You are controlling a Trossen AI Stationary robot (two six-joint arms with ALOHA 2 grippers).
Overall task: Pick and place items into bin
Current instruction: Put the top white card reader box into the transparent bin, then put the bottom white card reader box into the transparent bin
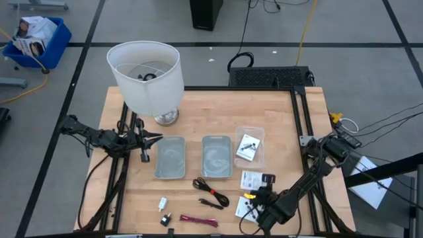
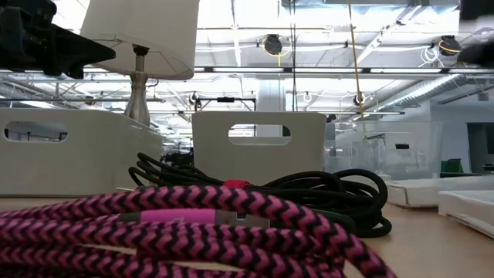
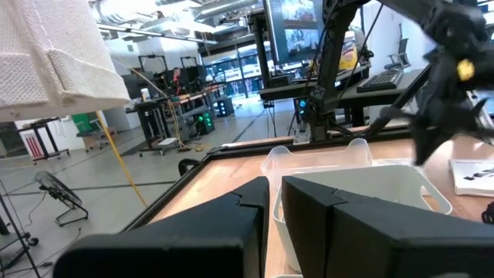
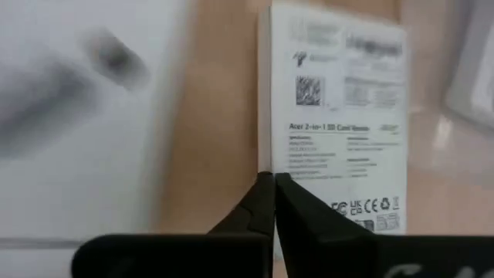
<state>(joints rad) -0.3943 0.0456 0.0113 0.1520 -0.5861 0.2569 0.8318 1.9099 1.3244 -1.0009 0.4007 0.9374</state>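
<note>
We see the right gripper [image 1: 260, 197] low at the front right of the table [image 1: 277, 109], its fingers [image 4: 266, 202] pressed together at the edge of a white packet [image 4: 340, 116]; we cannot tell whether that edge is pinched between them. From above, that packet [image 1: 251, 179] lies just behind the gripper and another just beside it at the table's front edge.

The left gripper [image 1: 147, 140] hangs over the table's left side, fingers nearly closed on nothing, beside the left bin [image 1: 170, 157]. The second bin [image 1: 217, 156] stands just right of it, with a narrow gap between them, and a clear tray [image 1: 250, 147] with a packet inside sits further right.

The black cable [image 1: 210, 192] lies in front of the bins, the red-magenta cable [image 1: 198, 220] near the front edge, and the white plug [image 1: 162, 203] and black piece [image 1: 166, 217] to its left. The lamp [image 1: 147, 78] fills the back left corner. Bare wood stays open behind the bins.
</note>
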